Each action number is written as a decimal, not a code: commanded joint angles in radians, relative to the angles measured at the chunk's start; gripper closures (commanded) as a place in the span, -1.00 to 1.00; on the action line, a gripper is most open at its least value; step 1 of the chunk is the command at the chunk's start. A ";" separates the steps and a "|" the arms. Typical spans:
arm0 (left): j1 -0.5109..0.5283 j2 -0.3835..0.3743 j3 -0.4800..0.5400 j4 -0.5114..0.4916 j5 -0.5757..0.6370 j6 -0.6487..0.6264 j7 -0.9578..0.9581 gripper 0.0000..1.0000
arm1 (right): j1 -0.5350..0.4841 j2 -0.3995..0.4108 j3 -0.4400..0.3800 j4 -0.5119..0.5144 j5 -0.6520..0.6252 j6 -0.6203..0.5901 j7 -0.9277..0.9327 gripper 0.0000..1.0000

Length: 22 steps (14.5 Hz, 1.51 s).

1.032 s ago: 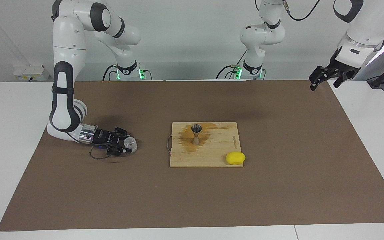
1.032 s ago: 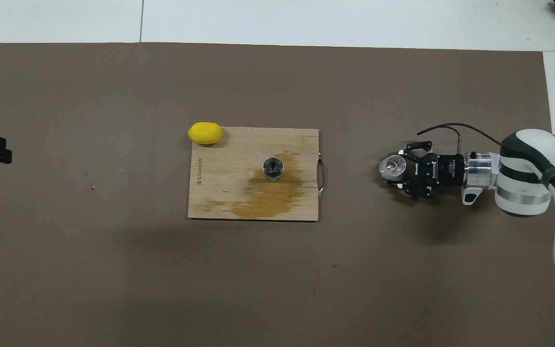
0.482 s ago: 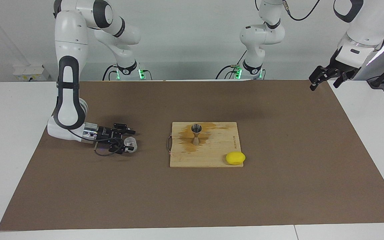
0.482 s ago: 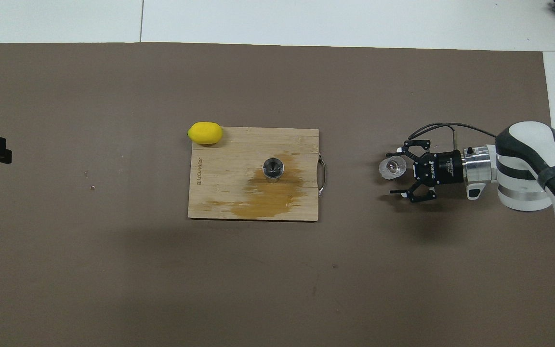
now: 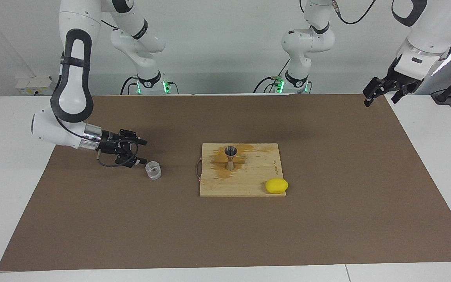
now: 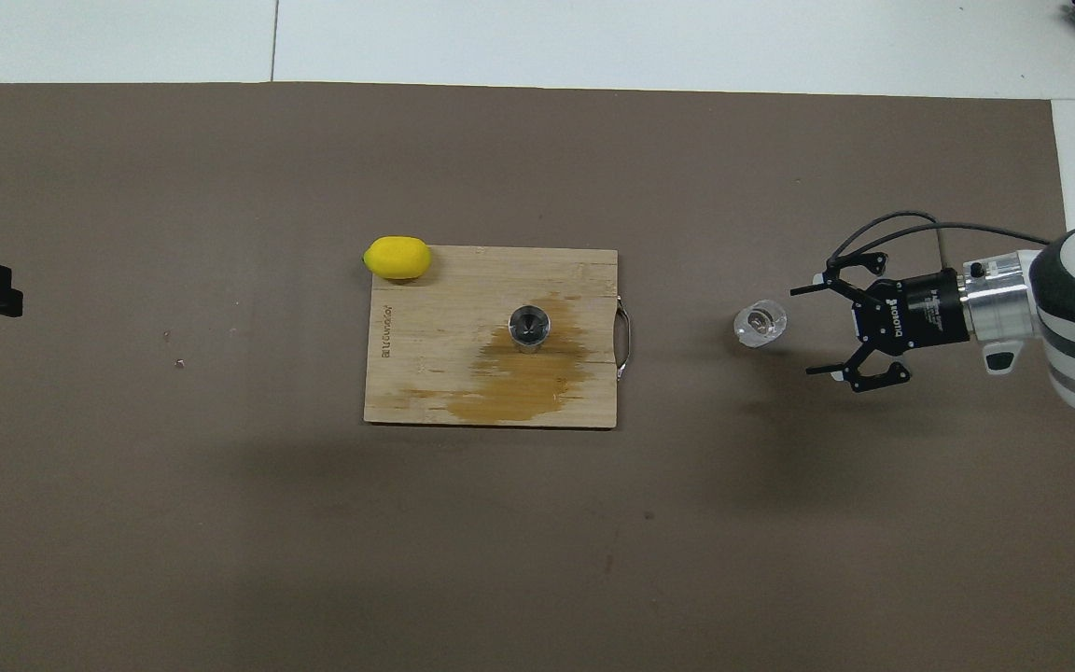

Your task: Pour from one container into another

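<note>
The clear glass cup (image 5: pixel 153 170) stands upright on the brown mat, free of any gripper; it also shows in the overhead view (image 6: pixel 760 323). The metal jigger (image 5: pixel 230 156) stands upright on the wooden cutting board (image 5: pixel 257 180), in an amber wet stain; it shows from above in the overhead view (image 6: pixel 529 327). My right gripper (image 5: pixel 143 152) is open and empty, lying sideways over the mat just clear of the cup, toward the right arm's end (image 6: pixel 803 331). My left gripper (image 5: pixel 378 94) waits open, high by the middle of the mat's edge at the left arm's end.
A yellow lemon (image 5: pixel 276 185) sits at the board's corner that lies farther from the robots, toward the left arm's end (image 6: pixel 397 258). The board (image 6: pixel 425 373) has a metal handle on the side facing the cup. The brown mat (image 5: pixel 327 219) covers most of the table.
My right gripper opened, let go of the glass cup and drew back from it toward the right arm's end, rising well up. The cup stays upright on the mat. The left arm has not moved.
</note>
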 commanded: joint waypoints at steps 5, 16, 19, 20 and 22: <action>-0.010 -0.004 0.012 0.009 -0.009 -0.011 -0.013 -1.00 | 0.025 -0.168 0.002 0.030 -0.392 -0.005 -0.036 -0.98; -0.012 -0.004 0.012 0.009 -0.021 -0.011 -0.022 -1.00 | 0.191 -0.206 0.027 0.135 -0.816 0.058 -0.376 -0.99; -0.012 -0.004 0.011 0.009 -0.021 -0.009 -0.030 -1.00 | 0.177 -0.231 0.024 0.203 -0.827 0.004 -0.503 -0.99; -0.010 -0.004 0.011 0.009 -0.021 -0.009 -0.030 -1.00 | 0.174 -0.234 0.019 0.246 -0.840 -0.046 -0.540 -0.99; -0.012 -0.004 0.011 0.007 -0.021 -0.009 -0.031 -1.00 | 0.163 -0.234 0.010 0.342 -0.850 -0.170 -0.561 -0.99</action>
